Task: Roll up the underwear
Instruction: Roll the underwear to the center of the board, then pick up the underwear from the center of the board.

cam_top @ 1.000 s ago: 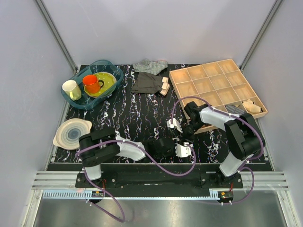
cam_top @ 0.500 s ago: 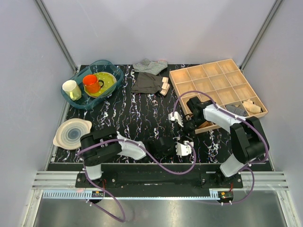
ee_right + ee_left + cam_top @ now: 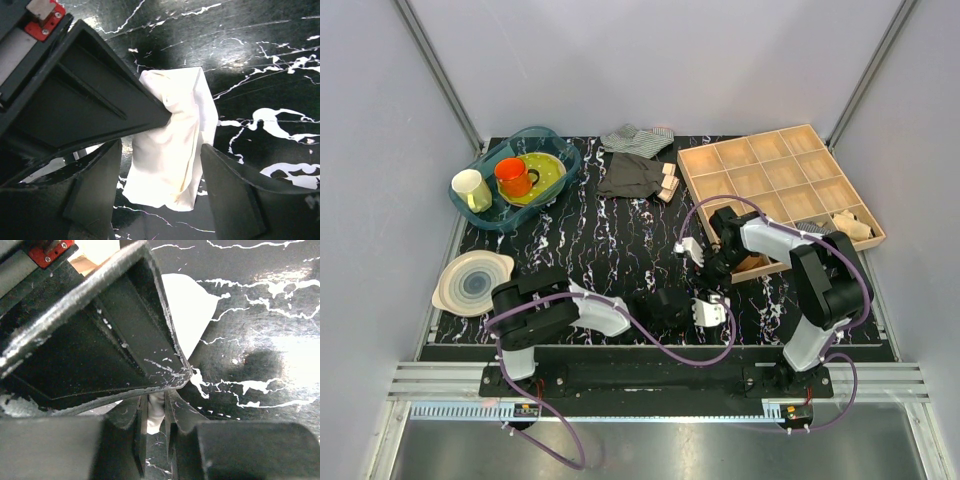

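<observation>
No legible txt or labels anywhere.

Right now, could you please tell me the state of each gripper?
Left gripper: shut on the underwear.
Right gripper: open, jaws apart over the underwear.

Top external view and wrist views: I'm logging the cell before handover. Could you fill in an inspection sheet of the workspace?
Surface: black white-veined table.
Job's things: white underwear, crumpled on the table.
Clutter: basin holding an orange mug, a cream mug and a yellow plate; stacked plates; dark grey garment; striped cloth; wooden compartment tray.
Grippers: left pincer shut on the underwear; right pincer open astride it.
Cables: purple cables loop off both arms.
Surroundings: plain grey walls.
</observation>
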`<state>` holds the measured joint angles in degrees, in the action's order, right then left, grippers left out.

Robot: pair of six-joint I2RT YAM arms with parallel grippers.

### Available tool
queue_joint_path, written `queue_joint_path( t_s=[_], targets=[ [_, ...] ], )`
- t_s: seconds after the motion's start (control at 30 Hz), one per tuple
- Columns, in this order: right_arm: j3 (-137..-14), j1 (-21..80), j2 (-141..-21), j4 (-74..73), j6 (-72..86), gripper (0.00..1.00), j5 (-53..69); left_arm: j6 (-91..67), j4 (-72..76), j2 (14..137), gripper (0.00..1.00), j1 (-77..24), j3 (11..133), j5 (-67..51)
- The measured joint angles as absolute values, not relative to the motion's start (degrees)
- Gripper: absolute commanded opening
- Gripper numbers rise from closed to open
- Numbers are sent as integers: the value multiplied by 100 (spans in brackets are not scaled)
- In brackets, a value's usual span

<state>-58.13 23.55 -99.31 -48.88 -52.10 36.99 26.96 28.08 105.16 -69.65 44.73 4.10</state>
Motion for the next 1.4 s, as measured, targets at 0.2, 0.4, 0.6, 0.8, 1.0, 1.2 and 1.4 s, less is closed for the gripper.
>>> queue_joint_path(
  t_s=[0.2,0.4,0.6,0.8,1.0,1.2,1.4],
  targets=[
    [-5850,2351,-10022,-4746,-5028,44,3601,2676,2788,10556,14,-6954,4530,408],
    [-5850,2353,-10149,-4764,-4925,19,3625,2532,2797,10556,24,-6923,4534,410],
    [-5826,2357,-10149,-4707,-4901,4,3645,2272,2714,10453,41,-6886,4493,440],
    [-5826,2357,-10097,-4698,-4858,1,3651,1815,1732,9233,50,-6834,3922,475],
    [-5841,2357,-9776,-4709,-4797,0,3693,1160,788,7424,51,-6490,3658,263],
    [-6429,2311,-9292,-4941,-4595,0,3699,366,-593,5957,69,-5229,4062,-666],
    [-7568,1730,-9194,-5083,-4480,0,3454,123,-1900,4928,99,-4176,4827,-1181]
  ],
)
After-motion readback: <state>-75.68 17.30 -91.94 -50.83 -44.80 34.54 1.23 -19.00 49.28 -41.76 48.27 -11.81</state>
